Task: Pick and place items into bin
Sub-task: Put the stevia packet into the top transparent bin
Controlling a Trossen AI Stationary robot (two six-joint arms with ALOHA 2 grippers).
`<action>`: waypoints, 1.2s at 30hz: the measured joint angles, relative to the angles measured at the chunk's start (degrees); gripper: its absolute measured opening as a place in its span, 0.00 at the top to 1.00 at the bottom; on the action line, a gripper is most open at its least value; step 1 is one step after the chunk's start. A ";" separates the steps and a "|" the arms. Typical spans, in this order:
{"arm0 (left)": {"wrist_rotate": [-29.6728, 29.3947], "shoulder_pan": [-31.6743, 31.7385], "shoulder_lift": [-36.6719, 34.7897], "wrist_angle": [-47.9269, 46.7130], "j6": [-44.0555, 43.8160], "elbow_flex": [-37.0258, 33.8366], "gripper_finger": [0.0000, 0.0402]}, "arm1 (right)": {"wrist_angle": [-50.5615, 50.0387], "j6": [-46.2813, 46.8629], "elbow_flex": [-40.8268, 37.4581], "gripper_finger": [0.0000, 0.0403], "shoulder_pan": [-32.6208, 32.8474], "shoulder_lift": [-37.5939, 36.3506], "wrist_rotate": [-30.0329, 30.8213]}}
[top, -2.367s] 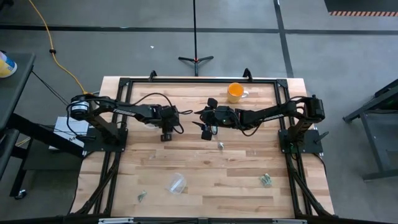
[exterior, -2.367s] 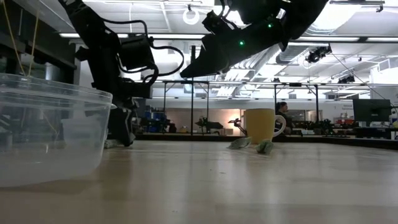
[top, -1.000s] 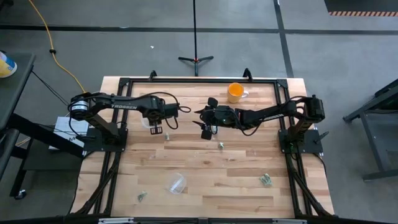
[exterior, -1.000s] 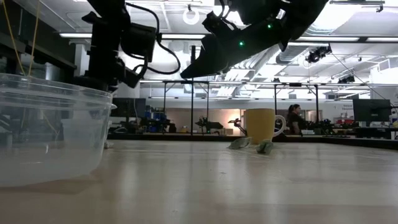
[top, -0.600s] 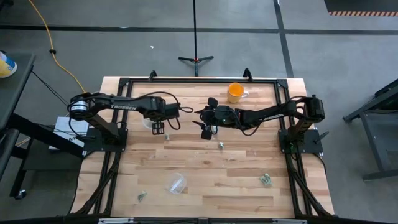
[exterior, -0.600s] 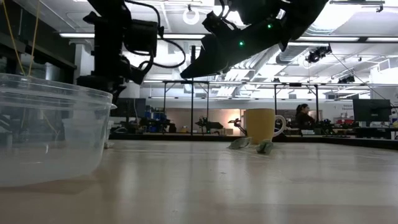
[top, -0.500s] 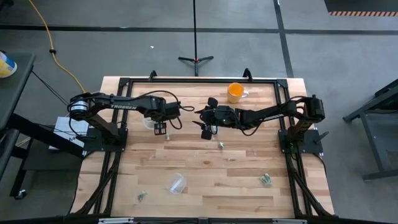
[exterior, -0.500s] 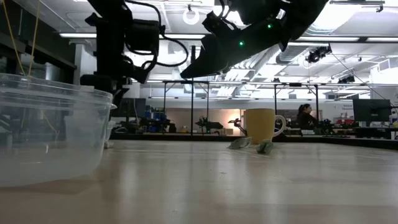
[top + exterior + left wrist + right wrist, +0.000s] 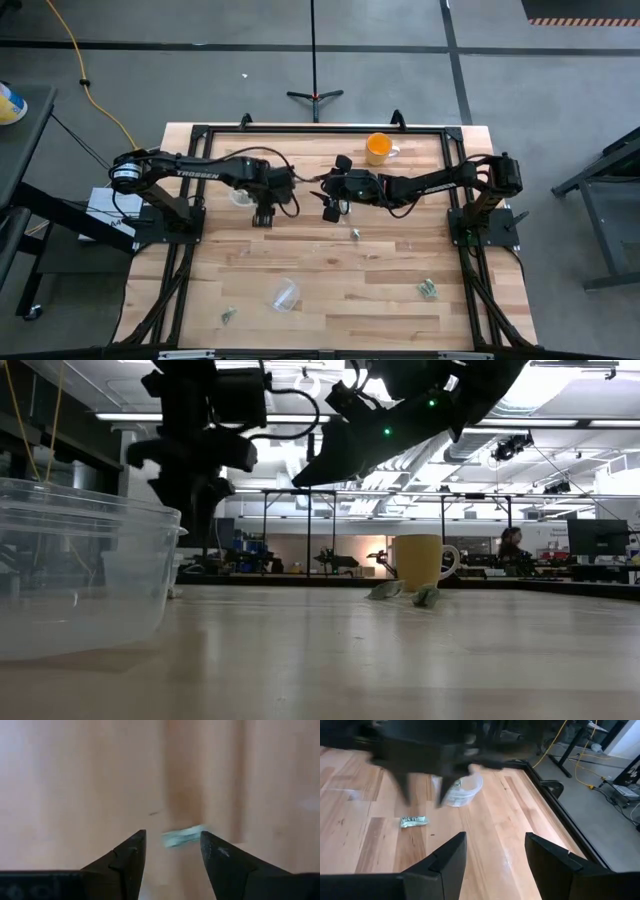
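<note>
My left gripper (image 9: 172, 834) is open and points down above the table's middle (image 9: 262, 217). A small silvery grey-green piece (image 9: 182, 836) lies flat on the wood below the gap between its fingers, untouched. The right wrist view shows this piece (image 9: 414, 821) under the left gripper (image 9: 422, 785). My right gripper (image 9: 495, 855) is open and hovers right of it (image 9: 330, 205). Other pieces lie flat on the table (image 9: 354, 233), (image 9: 428, 290), (image 9: 228, 315). A clear bin (image 9: 70, 570) stands near the table's near edge (image 9: 284, 294).
An orange mug (image 9: 378, 148) stands near the far edge, with two pieces (image 9: 426, 596) before it in the low view. A small clear container (image 9: 462, 790) stands by the left arm (image 9: 240, 196). A black frame (image 9: 320, 128) rims the table. A person (image 9: 512, 545) is in the room behind.
My left gripper has moved slightly sideways. It has risen from the table. The right arm has kept still.
</note>
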 joint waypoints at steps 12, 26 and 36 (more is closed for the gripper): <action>-0.59 -6.79 0.02 9.51 -1.17 -9.17 0.45 | -0.42 -0.02 0.00 0.52 0.00 0.00 -0.03; -3.66 -6.78 -0.11 19.02 4.21 -17.36 0.45 | -0.42 -0.02 0.00 0.52 0.00 0.00 -0.28; -3.50 -6.78 -0.09 20.68 4.99 -17.58 0.50 | -0.42 -0.02 0.00 0.52 0.00 0.00 -0.27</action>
